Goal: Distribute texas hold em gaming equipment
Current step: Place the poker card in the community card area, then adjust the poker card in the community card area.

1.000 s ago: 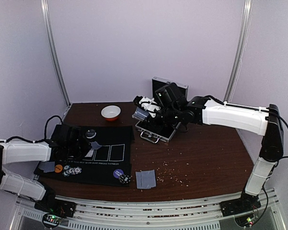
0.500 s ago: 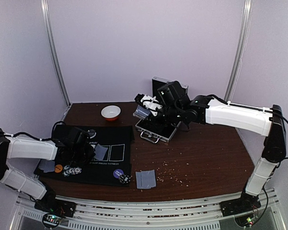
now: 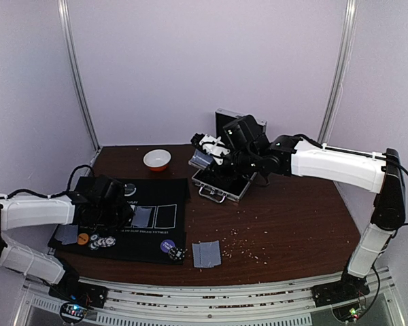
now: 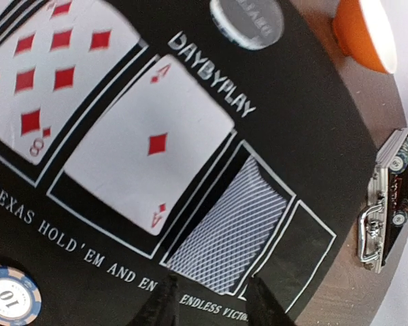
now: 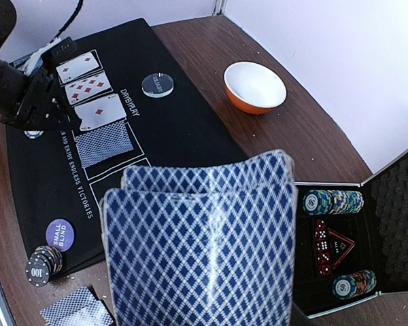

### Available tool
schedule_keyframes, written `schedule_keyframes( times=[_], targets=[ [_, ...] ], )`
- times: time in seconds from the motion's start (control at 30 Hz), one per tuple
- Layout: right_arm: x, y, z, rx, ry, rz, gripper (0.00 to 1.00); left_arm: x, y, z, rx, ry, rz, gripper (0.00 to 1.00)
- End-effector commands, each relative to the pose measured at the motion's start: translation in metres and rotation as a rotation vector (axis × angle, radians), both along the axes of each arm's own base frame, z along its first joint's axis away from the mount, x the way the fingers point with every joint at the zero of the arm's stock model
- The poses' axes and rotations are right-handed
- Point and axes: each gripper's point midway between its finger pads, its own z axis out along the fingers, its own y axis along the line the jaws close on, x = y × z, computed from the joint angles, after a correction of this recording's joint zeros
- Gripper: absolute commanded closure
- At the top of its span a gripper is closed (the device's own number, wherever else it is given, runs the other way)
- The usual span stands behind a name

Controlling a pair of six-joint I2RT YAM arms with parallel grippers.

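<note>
Lilac walls (image 3: 204, 61), brown table (image 3: 292, 224), mat (image 3: 168, 191), cards (image 4: 149, 146)

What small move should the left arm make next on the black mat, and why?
Probably lift the left fingers straight up, away from the face-down card. It already lies flat in its outlined box, the fingers are open, and the last box beside it is empty, so another card from the deck seems needed.

I'm counting three face-up cards (image 5: 100, 111) and one face-down card (image 5: 103, 145) sitting in the mat's (image 5: 170, 129) outlined slots, one deck (image 5: 200, 251), one dealer button (image 5: 158, 84), one bowl (image 5: 255, 87), and two chip stacks (image 5: 332, 202) lying in one case (image 5: 394, 204).
</note>
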Motion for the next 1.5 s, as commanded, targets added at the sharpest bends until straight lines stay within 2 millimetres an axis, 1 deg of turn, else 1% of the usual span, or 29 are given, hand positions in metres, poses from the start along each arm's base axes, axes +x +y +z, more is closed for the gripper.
schedule_keyframes(
  times=[0.0, 0.07, 0.1, 0.13, 0.2, 0.33, 0.5, 0.63, 0.87, 1.0, 1.13, 1.3, 1.47],
  targets=[
    [-0.004, -0.009, 0.022, 0.03, -0.033, -0.007, 0.57, 0.031, 0.005, 0.042, 0.143, -0.156, -0.092, 0.57],
    [-0.004, -0.009, 0.021, 0.03, -0.035, -0.009, 0.57, 0.049, 0.003, 0.045, 0.137, -0.218, -0.172, 0.54],
    [-0.004, -0.009, 0.021, 0.03, -0.035, -0.009, 0.57, 0.054, 0.004, 0.041, 0.125, -0.216, -0.215, 0.54],
    [-0.004, -0.01, 0.021, 0.031, -0.034, -0.008, 0.57, 0.056, 0.005, 0.031, 0.111, -0.185, -0.246, 0.54],
    [-0.005, -0.011, 0.021, 0.029, -0.034, -0.008, 0.57, 0.057, 0.005, 0.017, 0.078, -0.145, -0.288, 0.56],
    [-0.005, -0.012, 0.017, 0.017, -0.032, -0.009, 0.57, 0.055, -0.004, -0.004, 0.09, -0.116, -0.374, 0.63],
    [-0.006, -0.012, 0.015, 0.02, -0.028, -0.011, 0.57, 0.054, -0.008, -0.015, 0.135, -0.103, -0.426, 0.64],
    [-0.005, -0.012, 0.016, 0.019, -0.029, -0.01, 0.57, 0.05, -0.002, -0.029, 0.172, -0.057, -0.425, 0.66],
    [-0.005, -0.01, 0.014, 0.012, -0.026, -0.001, 0.57, 0.051, -0.012, -0.035, 0.172, -0.059, -0.47, 0.69],
    [-0.006, -0.009, 0.013, 0.011, -0.021, 0.005, 0.57, 0.051, -0.017, -0.035, 0.164, -0.06, -0.49, 0.71],
    [-0.006, -0.009, 0.013, 0.009, -0.022, 0.008, 0.57, 0.054, -0.02, -0.03, 0.167, -0.075, -0.499, 0.72],
    [-0.006, -0.009, 0.014, 0.008, -0.021, 0.007, 0.57, 0.051, -0.027, -0.031, 0.15, -0.071, -0.508, 0.72],
    [-0.006, -0.009, 0.013, 0.007, -0.02, 0.008, 0.57, 0.053, -0.025, -0.03, 0.163, -0.072, -0.5, 0.71]
  ],
)
